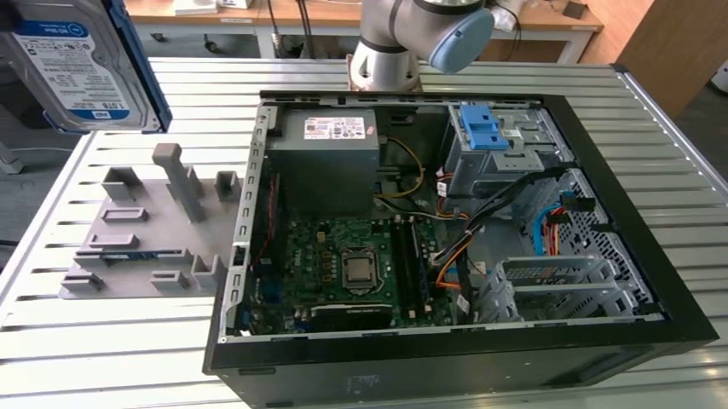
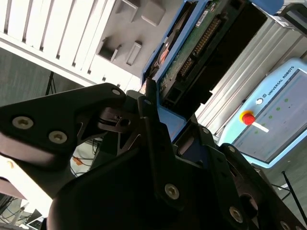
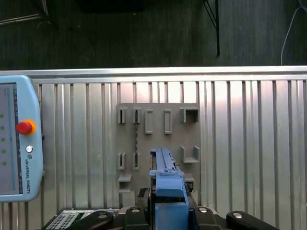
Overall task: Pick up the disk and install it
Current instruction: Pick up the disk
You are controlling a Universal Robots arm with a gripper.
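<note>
Silver disk point(image 1: 71, 60) in claw point(image 3: 169, 213) — clear above fixture point(image 1: 135, 232).

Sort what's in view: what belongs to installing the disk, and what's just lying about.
Job in hand: disk, held in the gripper; open computer case; probably its drive cage.

Lying about: grey holder plate; teach pendant; power supply.

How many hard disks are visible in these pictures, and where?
1. The disk is in the gripper, in the air at the exterior view's left, outside the computer case. The grey cage could hide another.
</note>
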